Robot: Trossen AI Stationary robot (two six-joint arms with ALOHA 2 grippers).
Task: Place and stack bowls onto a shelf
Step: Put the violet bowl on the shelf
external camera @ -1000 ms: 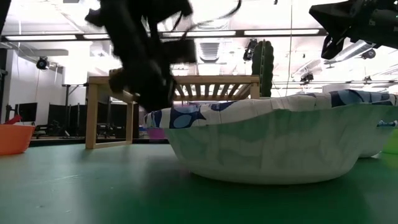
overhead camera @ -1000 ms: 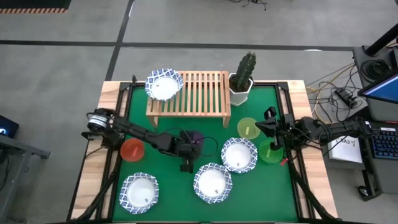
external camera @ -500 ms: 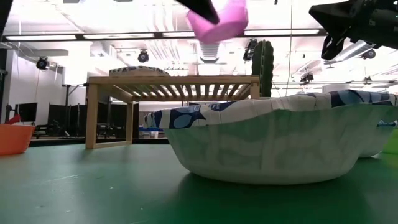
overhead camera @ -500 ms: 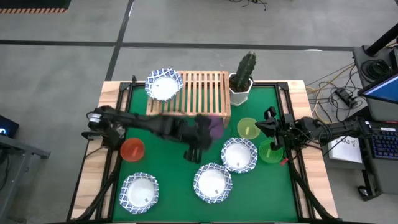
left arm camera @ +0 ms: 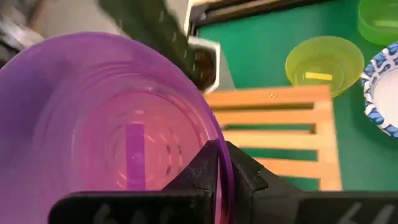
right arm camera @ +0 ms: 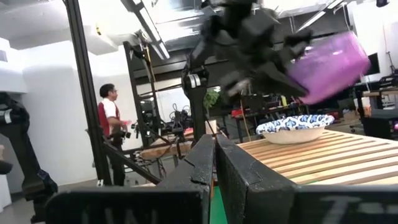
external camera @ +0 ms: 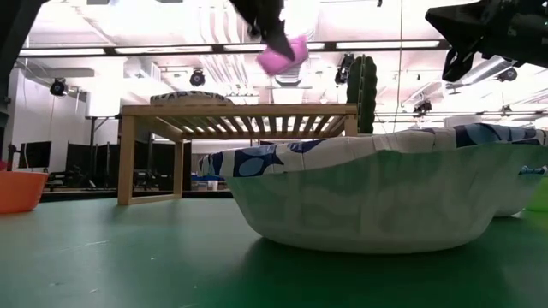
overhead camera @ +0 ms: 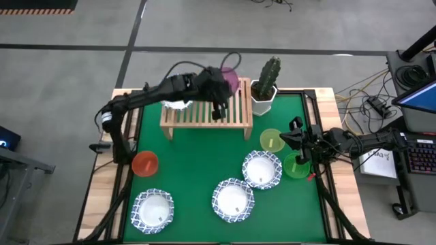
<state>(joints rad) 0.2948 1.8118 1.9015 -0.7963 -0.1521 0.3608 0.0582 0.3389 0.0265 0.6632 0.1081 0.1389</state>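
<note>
My left gripper (overhead camera: 223, 84) is shut on a purple plastic bowl (overhead camera: 230, 80) and hangs in the air over the far right part of the light-wood slatted shelf (overhead camera: 211, 103). In the low view the purple bowl (external camera: 283, 56) is well above the shelf top (external camera: 240, 109). One white bowl with a blue rim (overhead camera: 176, 95) sits on the shelf's left end, partly under my left arm. My right gripper (overhead camera: 300, 145) is shut and empty, and waits above the table's right side beside the green bowl (overhead camera: 298, 167). My left gripper holds the purple bowl by its rim (left arm camera: 219, 144), with one finger (left arm camera: 200, 169) inside the bowl and the other (left arm camera: 244, 169) outside. The bowl is lifted clear of the shelf and is tilted.
Three white bowls with blue rims stand on the green table (overhead camera: 262, 169), (overhead camera: 232, 199), (overhead camera: 152, 209). A yellow bowl (overhead camera: 271, 140) and an orange-red bowl (overhead camera: 144, 163) also rest there. A cactus in a white pot (overhead camera: 266, 82) stands just right of the shelf.
My left gripper has carried the purple bowl from low over the table's middle up and toward the far edge, until it hangs over the shelf's right part. The bowl is now lifted clear and tilted.
</note>
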